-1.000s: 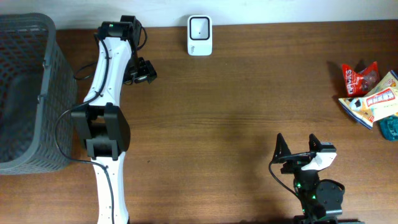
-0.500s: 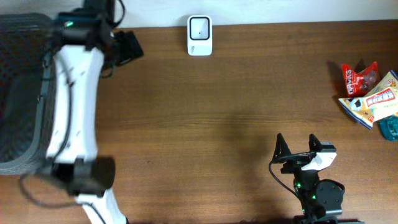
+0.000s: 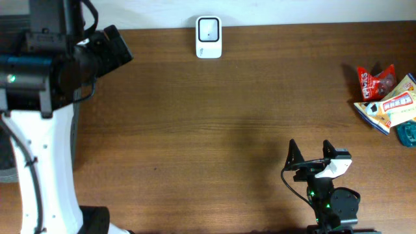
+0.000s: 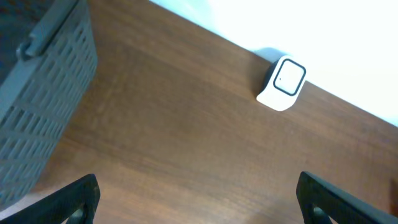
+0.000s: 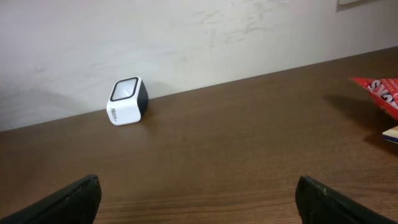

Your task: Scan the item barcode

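The white barcode scanner (image 3: 208,37) stands at the table's back edge, also seen in the left wrist view (image 4: 283,83) and the right wrist view (image 5: 127,101). Snack packets lie at the far right: a red one (image 3: 376,81), a white and yellow one (image 3: 393,104) and a teal one (image 3: 408,133). My left gripper (image 3: 109,51) hangs high above the table's back left, open and empty (image 4: 199,208). My right gripper (image 3: 311,155) rests near the front edge, open and empty (image 5: 199,208), well left of the packets.
A grey slatted basket (image 4: 37,106) stands at the left end of the table, mostly hidden under my raised left arm in the overhead view. A corner of the red packet (image 5: 379,93) shows at the right of the right wrist view.
My left arm has lifted high toward the overhead camera and swung left over the basket. The right arm, the scanner and the packets have not moved.
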